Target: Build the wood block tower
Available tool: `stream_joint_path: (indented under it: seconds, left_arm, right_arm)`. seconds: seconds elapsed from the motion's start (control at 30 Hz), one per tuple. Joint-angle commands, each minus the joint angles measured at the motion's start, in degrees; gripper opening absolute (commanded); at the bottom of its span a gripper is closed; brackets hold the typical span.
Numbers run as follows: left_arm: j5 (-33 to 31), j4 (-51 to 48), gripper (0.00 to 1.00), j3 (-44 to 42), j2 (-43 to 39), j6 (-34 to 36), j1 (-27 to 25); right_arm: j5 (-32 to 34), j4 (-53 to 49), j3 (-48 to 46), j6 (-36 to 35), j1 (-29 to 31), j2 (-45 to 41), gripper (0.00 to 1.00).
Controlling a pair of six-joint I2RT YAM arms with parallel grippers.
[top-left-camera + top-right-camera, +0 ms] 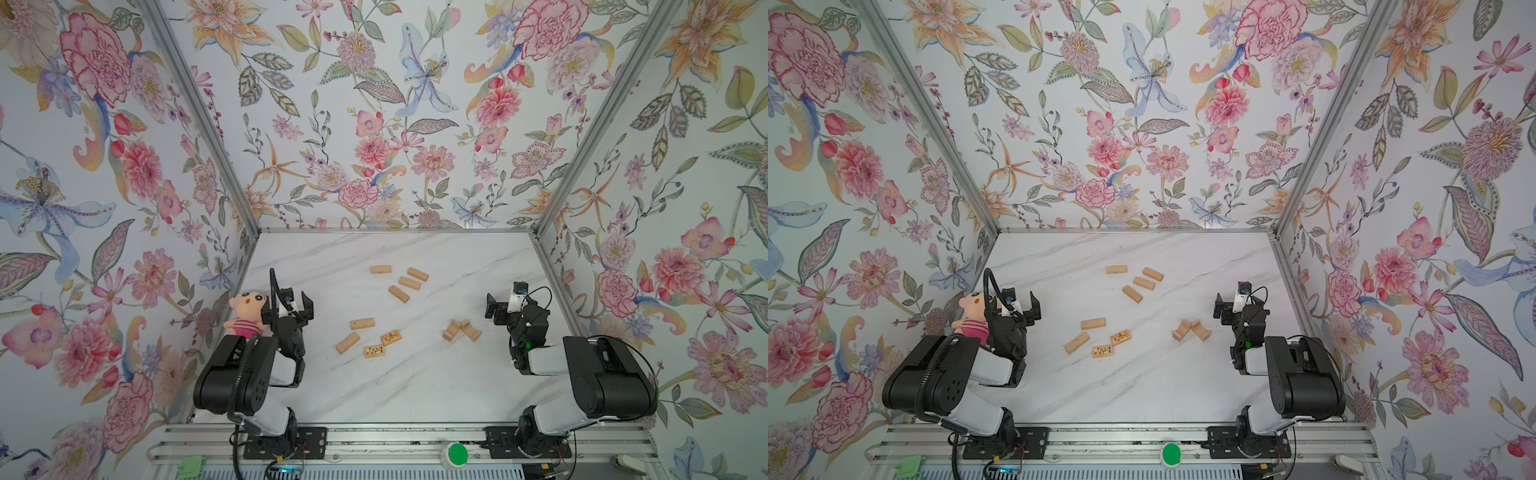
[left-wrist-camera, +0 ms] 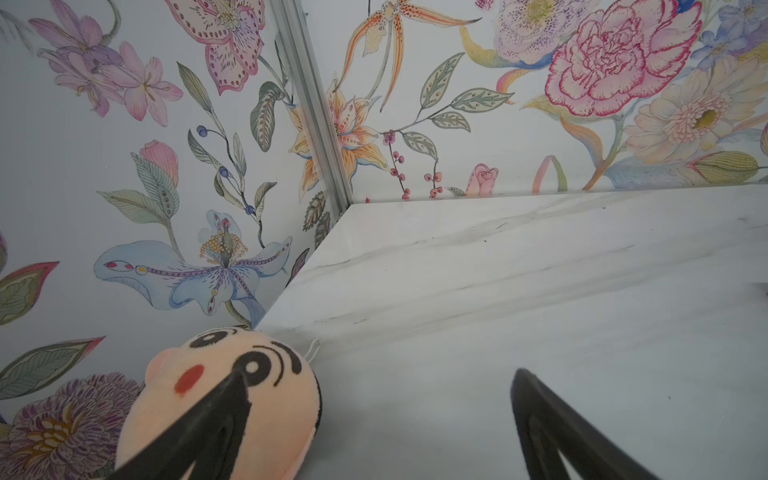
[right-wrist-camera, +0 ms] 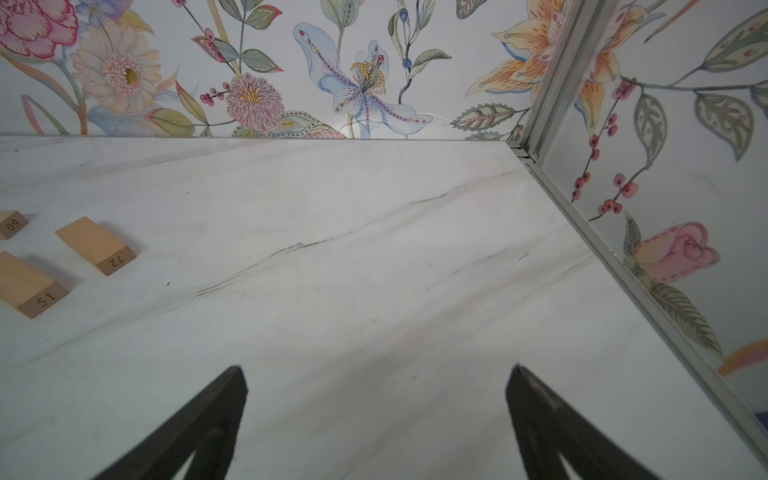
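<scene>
The wood blocks lie loose on the white marble table (image 1: 407, 386) in both top views. Several plain ones (image 1: 409, 283) (image 1: 1144, 283) sit toward the back, and three of them show in the right wrist view (image 3: 95, 245). Nearer the front are two plain blocks (image 1: 362, 323) and two patterned ones (image 1: 390, 337) (image 1: 1121, 337). A small heap of blocks (image 1: 461, 330) (image 1: 1191, 330) leans together at the right. The tower is not built yet. My left gripper (image 1: 298, 302) (image 1: 1022, 305) (image 2: 380, 374) is open and empty. My right gripper (image 1: 496, 309) (image 1: 1223, 309) (image 3: 376, 368) is open and empty too.
A pink plush doll (image 1: 245, 311) (image 1: 973, 311) (image 2: 232, 399) leans at the left wall, right beside my left gripper. Floral walls close the table on three sides. A metal rail with a green button (image 1: 457, 454) runs along the front edge.
</scene>
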Motion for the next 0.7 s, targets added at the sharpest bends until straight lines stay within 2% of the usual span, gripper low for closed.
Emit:
stream_joint_path:
  seconds: [0.0,0.67]
  left_arm:
    - [0.89,1.43,0.99,0.97,0.09,-0.28,0.45]
    - [0.76,0.99,0.99,1.21,0.05,0.07,0.26]
  right_arm:
    - [-0.16,0.91,0.82,-0.22,0.09,0.54,0.99]
    - [-0.52,0.79,0.91,0.04,-0.28,0.54,0.99]
